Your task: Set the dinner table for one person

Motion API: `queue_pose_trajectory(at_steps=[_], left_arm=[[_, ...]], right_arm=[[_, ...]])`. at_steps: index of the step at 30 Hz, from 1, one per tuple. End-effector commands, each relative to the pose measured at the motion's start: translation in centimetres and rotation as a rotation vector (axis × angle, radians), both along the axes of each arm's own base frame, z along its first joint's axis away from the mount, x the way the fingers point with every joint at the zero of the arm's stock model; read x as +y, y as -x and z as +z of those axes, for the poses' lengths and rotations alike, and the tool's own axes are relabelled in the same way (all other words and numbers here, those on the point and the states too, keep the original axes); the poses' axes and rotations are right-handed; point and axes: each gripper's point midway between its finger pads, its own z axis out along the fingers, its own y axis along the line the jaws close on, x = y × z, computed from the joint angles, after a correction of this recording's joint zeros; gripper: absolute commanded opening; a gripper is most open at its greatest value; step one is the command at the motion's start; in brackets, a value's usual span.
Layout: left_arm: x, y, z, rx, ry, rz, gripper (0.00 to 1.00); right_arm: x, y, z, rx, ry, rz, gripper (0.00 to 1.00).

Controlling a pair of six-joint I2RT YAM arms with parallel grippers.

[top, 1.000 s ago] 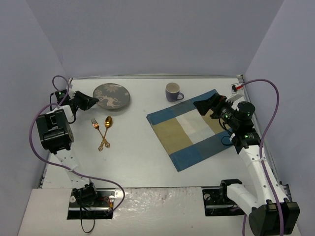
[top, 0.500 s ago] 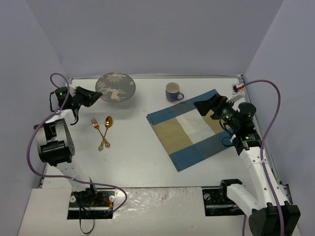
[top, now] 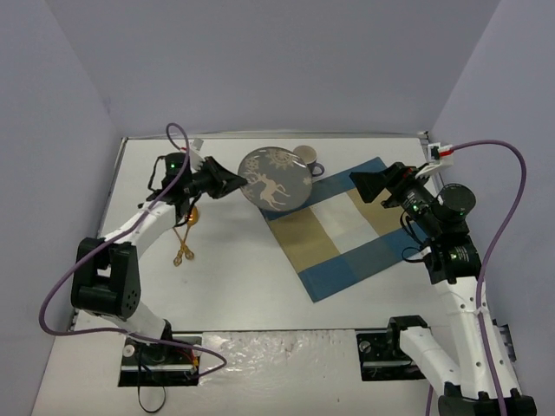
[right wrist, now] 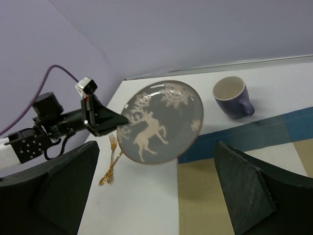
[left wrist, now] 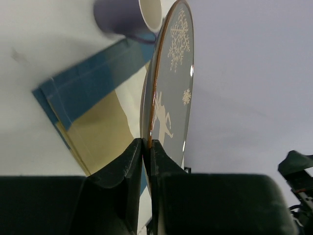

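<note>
Dinner table: a white top is seen across the whole floor of the top view, with both arm bases bolted at its near edge. A blue-and-beige checked placemat is laid on the right half, turned at an angle. A purple mug is stood on the table just beyond the placemat's far left edge and is partly hidden by the plate in the top view. A gold fork and spoon are laid crossed on the left part, partly covered by the left arm. A grey plate with a white deer and snowflakes is held off the table, tipped up on edge, over the placemat's far left corner. Its rim is pinched by the left gripper, fingers clenched tight on it. The right gripper is held over the placemat's far right part, jaws spread wide, nothing between them.
</note>
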Motion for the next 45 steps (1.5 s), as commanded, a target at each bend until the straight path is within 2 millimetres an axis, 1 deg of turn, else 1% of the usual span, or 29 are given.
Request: queue_pose_trajectory(at_steps=[1, 2, 6, 9, 13, 15, 19, 21, 25, 31, 32, 34, 35, 39, 45], left_arm=[[-5.4, 1.2, 6.4, -0.176, 0.095, -0.057, 0.00], [-7.0, 1.7, 6.3, -0.173, 0.108, -0.085, 0.00], [-11.6, 2.0, 5.7, -0.171, 0.155, -0.135, 0.00], [-14.4, 2.4, 5.3, -0.182, 0.174, -0.161, 0.00], [-17.4, 2.1, 3.8, -0.178, 0.176, -0.182, 0.00], [-18.6, 2.0, 3.5, -0.186, 0.185, -0.193, 0.00], [-20.5, 2.0, 3.5, -0.211, 0.194, -0.213, 0.00], [-21.2, 2.0, 3.8, -0.232, 0.205, -0.222, 0.00], [-22.4, 2.0, 3.6, -0.238, 0.218, -0.236, 0.00], [-24.4, 1.6, 2.1, -0.223, 0.228, -0.259, 0.00], [-24.7, 1.5, 2.3, -0.230, 0.233, -0.264, 0.00], [-25.4, 1.5, 2.1, -0.231, 0.234, -0.279, 0.00], [-25.6, 1.4, 2.3, -0.236, 0.236, -0.281, 0.00], [-26.4, 1.4, 1.5, -0.236, 0.229, -0.292, 0.00], [-27.3, 1.3, 1.1, -0.232, 0.250, -0.299, 0.00]], right_arm=[[-0.1, 1.6, 4.4, -0.119, -0.007, -0.006, 1.00], [-0.2, 1.9, 4.5, -0.121, -0.006, -0.009, 1.00], [-0.4, 2.4, 4.5, -0.121, 0.003, -0.018, 1.00], [-0.5, 2.5, 4.2, -0.114, 0.011, -0.024, 1.00], [-0.6, 2.6, 3.9, -0.108, 0.022, -0.026, 1.00], [-0.6, 2.6, 3.8, -0.105, 0.026, -0.027, 1.00], [-0.5, 2.6, 3.3, -0.093, 0.031, -0.017, 1.00], [-0.5, 2.7, 3.1, -0.087, 0.034, -0.016, 1.00], [-0.5, 2.7, 2.6, -0.077, 0.039, -0.017, 1.00], [-0.6, 2.7, 2.5, -0.077, 0.053, -0.018, 1.00], [-0.6, 2.7, 2.4, -0.075, 0.056, -0.018, 1.00], [-0.6, 2.7, 2.3, -0.075, 0.060, -0.015, 1.00], [-0.6, 2.8, 2.3, -0.074, 0.062, -0.016, 1.00], [-0.6, 2.9, 2.1, -0.073, 0.070, -0.016, 1.00], [-0.7, 3.1, 1.7, -0.070, 0.082, -0.021, 1.00]])
